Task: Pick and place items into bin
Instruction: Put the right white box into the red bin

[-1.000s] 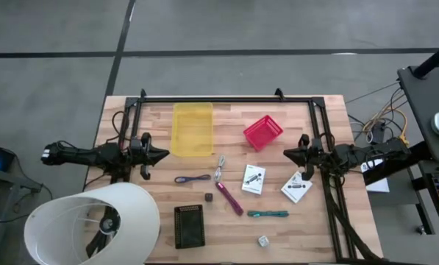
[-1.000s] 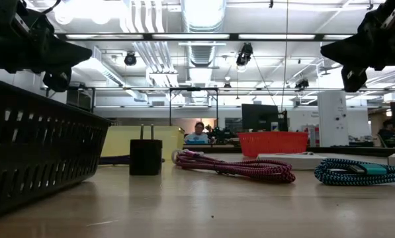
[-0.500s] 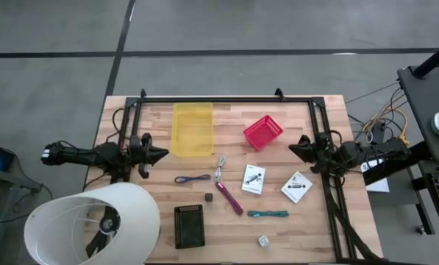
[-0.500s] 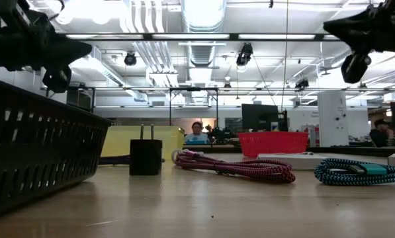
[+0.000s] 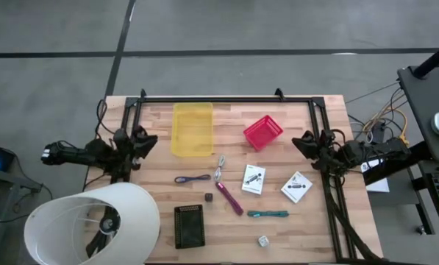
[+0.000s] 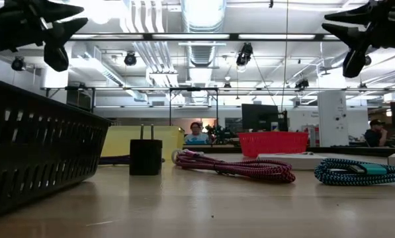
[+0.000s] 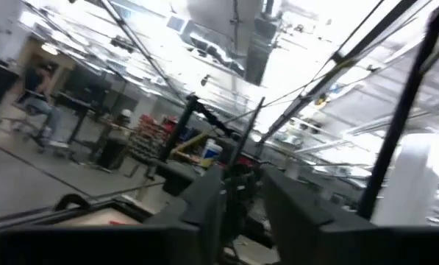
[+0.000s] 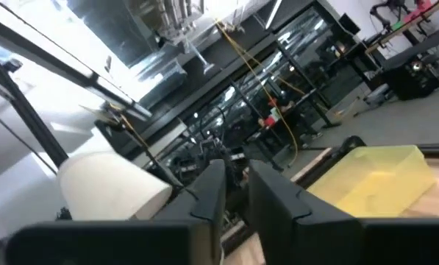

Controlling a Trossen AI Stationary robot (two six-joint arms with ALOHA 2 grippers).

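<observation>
Wooden desk under my arms: both packets and cords lie between the left end effector and right end effector, both empty with fingers slightly parted.

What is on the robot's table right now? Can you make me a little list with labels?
bins: yellow bin, red basket, black basket
packets: two white packets, lying flat
cords: purple cord loop, magenta cord, teal cord
small bits: dark cube, clear cube, metal piece
left gripper: raised near the table's left edge, holding nothing
right gripper: raised near the right edge, holding nothing
items in bins: none seen
</observation>
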